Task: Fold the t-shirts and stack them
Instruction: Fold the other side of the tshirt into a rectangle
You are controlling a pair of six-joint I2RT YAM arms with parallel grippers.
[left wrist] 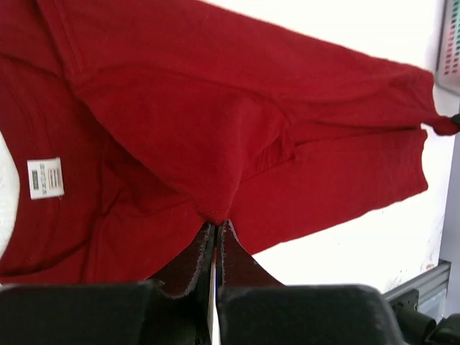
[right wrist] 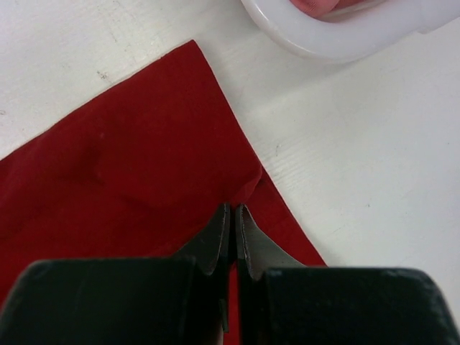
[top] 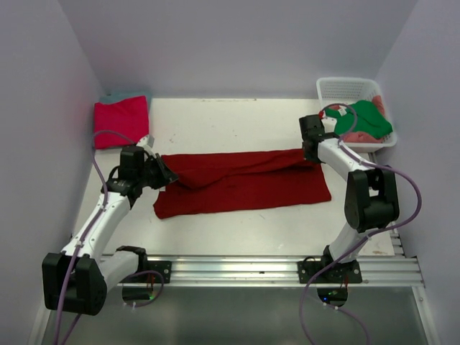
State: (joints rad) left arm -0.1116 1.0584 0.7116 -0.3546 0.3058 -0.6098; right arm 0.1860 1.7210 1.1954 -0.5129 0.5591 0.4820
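White tabletop (top: 237, 122) carries the dark red t-shirt (top: 244, 190), stretched between left gripper (top: 167, 175) and right gripper (top: 310, 152), each clamped on one end of its fold.

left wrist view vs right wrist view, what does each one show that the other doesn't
Only the left wrist: the white label on the dark red t-shirt, the shirt's long fold, and the left tool shut on it. Only the right wrist: the right tool shut on the shirt's edge. Both: the shirt, the white table, part of the white basket.
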